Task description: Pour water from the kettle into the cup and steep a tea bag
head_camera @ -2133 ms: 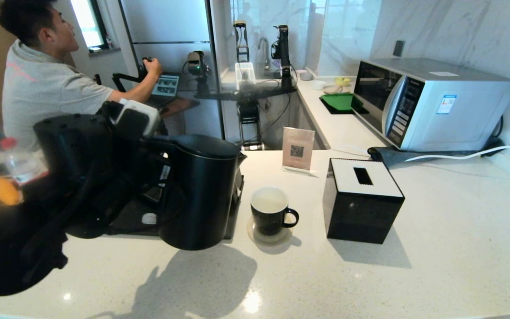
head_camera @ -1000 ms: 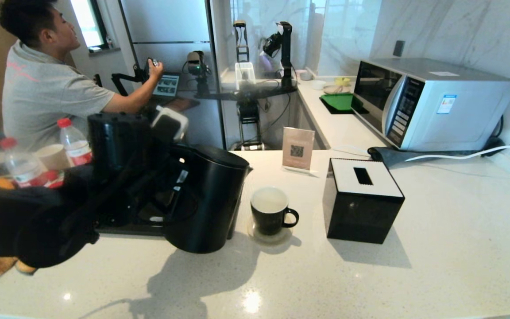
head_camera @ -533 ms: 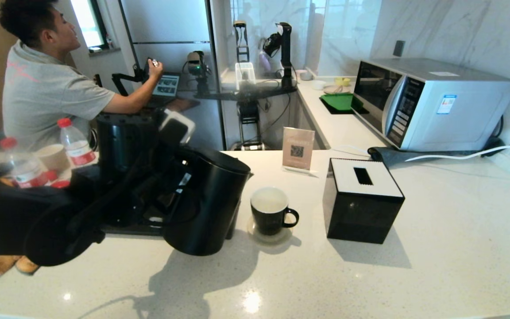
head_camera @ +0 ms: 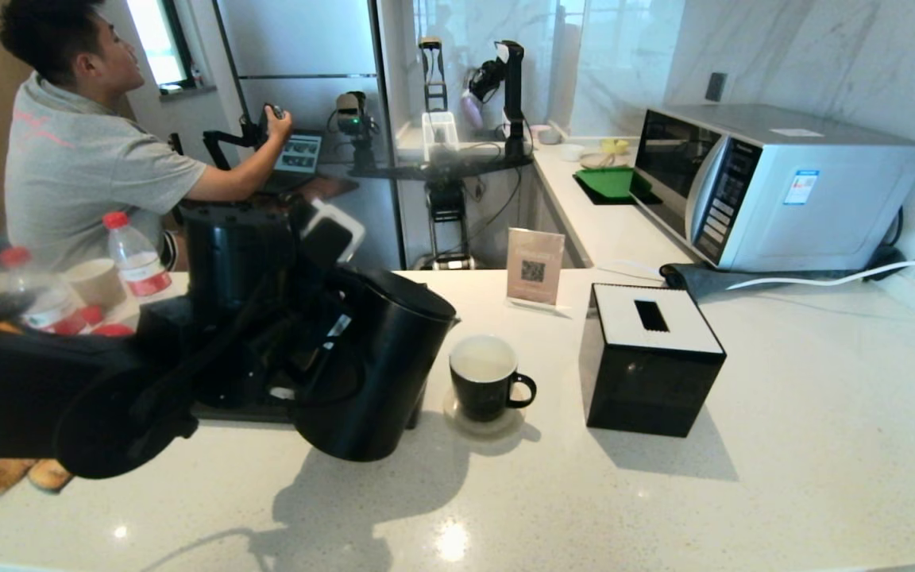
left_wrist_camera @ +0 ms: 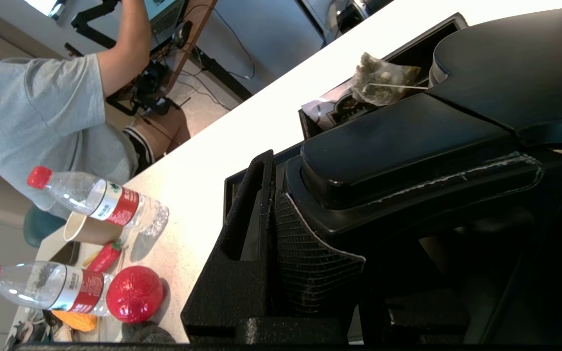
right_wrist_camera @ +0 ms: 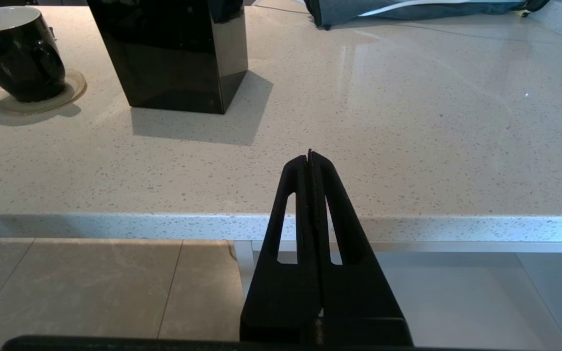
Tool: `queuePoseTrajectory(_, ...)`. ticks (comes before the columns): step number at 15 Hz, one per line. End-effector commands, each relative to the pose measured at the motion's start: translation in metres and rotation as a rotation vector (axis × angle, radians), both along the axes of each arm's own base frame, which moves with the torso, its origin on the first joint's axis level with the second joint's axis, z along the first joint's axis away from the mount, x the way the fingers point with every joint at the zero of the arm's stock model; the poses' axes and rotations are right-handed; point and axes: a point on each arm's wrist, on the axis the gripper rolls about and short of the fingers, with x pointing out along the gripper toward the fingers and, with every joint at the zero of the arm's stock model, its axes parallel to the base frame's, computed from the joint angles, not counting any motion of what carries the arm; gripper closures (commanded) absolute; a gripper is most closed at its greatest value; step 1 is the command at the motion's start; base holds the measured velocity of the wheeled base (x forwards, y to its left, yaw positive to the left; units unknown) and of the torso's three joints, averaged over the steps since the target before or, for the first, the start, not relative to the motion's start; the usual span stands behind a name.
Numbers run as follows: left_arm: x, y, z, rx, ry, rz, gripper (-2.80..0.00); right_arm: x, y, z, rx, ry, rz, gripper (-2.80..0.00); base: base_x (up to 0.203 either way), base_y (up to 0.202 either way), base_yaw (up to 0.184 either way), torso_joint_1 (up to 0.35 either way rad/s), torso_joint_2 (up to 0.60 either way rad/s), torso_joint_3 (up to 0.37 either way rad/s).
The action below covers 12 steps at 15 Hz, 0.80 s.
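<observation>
1. The left gripper (left_wrist_camera: 281, 243) is clamped on the kettle's handle (left_wrist_camera: 408, 156). One ribbed finger pad (left_wrist_camera: 310, 253) presses flat against the handle's underside, and the black bar fills the whole gap between the fingers.
2. The kettle (head_camera: 370, 365) hangs off the counter (head_camera: 664, 492), tipped so its spout (head_camera: 451, 322) leans away from the fingers toward the cup (head_camera: 485, 385).
3. The cup sits on a pale coaster (head_camera: 485, 425) just beyond the spout, below its level. I can make out only its pale inner wall, no liquid inside, and I can't make out any stream from the spout.
4. From the head camera the left arm (head_camera: 68, 413) and wrist block nearly everything behind the kettle: the grip itself is hidden there and shows only in the wrist view.
5. The tea bag (left_wrist_camera: 383, 80) peeks out past the far end of the handle, lying in the black tray (left_wrist_camera: 437, 34) beyond the fingers. The kettle lid (left_wrist_camera: 515, 58) cuts off its string.
6. Off to the outer side of the fingers stand two red-capped bottles (left_wrist_camera: 100, 204), a paper cup (left_wrist_camera: 86, 231) and a red round thing (left_wrist_camera: 134, 295); the orange item beside them is too cropped to name.
7. The right gripper (right_wrist_camera: 310, 161) hangs just off the counter's front edge, fingers pressed tight together with nothing between them.
8. Ahead of those fingertips stands the black tissue box (right_wrist_camera: 173, 53), well apart, with the cup further over, cut off by the frame edge.
9. A man in grey (head_camera: 76, 159) sits behind the counter, partly hidden by the arm.
</observation>
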Motion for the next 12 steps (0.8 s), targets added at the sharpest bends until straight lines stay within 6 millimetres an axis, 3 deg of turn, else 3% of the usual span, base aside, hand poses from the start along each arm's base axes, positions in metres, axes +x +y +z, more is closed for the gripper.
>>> queuePoseTrajectory(1,-0.0006,-0.0022,0.0,0.015,-0.002,-0.008,0.0,0.0001,0.0,0.0001,0.0,0.002,0.0,0.0,0.0,0.0,0.0,0.0,0.0,0.0)
queuePoseTrajectory(12,-0.0009,-0.0103,0.0028,0.078,-0.002,-0.043,0.0,0.0001,0.0,0.0002,0.0,0.001,0.0,0.0,0.0,0.0,0.0,0.0,0.0,0.0)
